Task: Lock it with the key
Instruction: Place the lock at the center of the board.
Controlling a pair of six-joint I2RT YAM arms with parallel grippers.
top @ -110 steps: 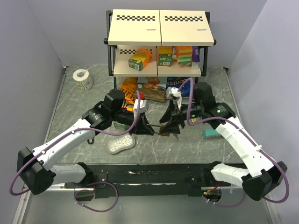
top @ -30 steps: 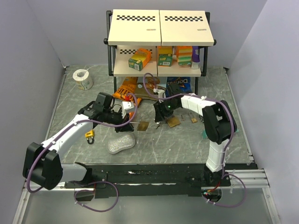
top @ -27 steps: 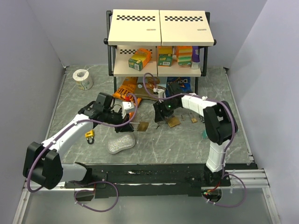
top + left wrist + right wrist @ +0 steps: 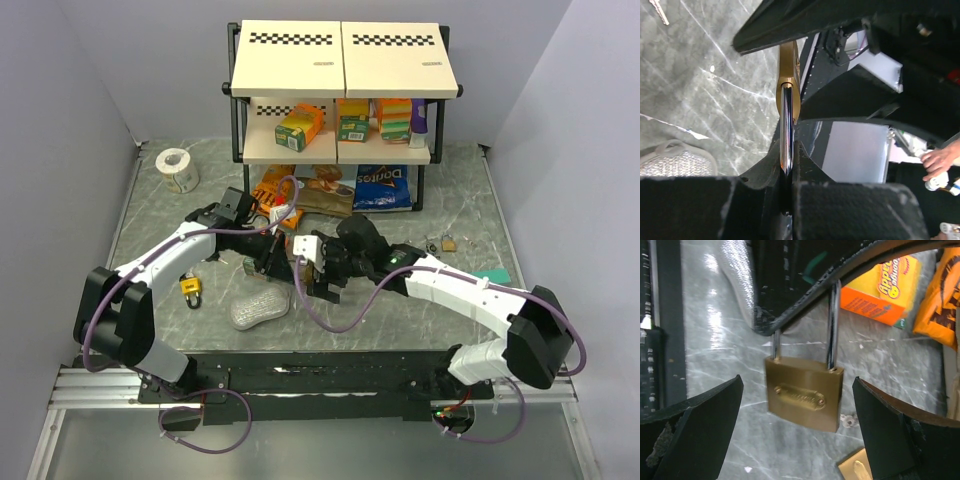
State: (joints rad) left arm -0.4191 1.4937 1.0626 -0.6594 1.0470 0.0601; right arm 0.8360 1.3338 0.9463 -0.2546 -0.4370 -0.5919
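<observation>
1. Brass padlock [image 4: 805, 396] is held sideways well above the grey marbled table [image 4: 460, 200], near its middle, in front of a shelf rack [image 4: 340, 100].
2. Left gripper [image 4: 787, 160] is clamped tight on the padlock's steel shackle [image 4: 832, 325] and holds the lock up by it.
3. Right gripper [image 4: 797, 385] is spread wide. Its two black fingers [image 4: 705, 420] stand either side of the brass body without touching it, and it holds nothing.
4. Loose keys [image 4: 440, 243] lie flat on the table, well apart from the held padlock, toward the right side.
5. Yellow padlock [image 4: 190, 290] sits on the table beside the left arm.
6. Orange snack box [image 4: 880, 295] lies behind the held lock.
</observation>
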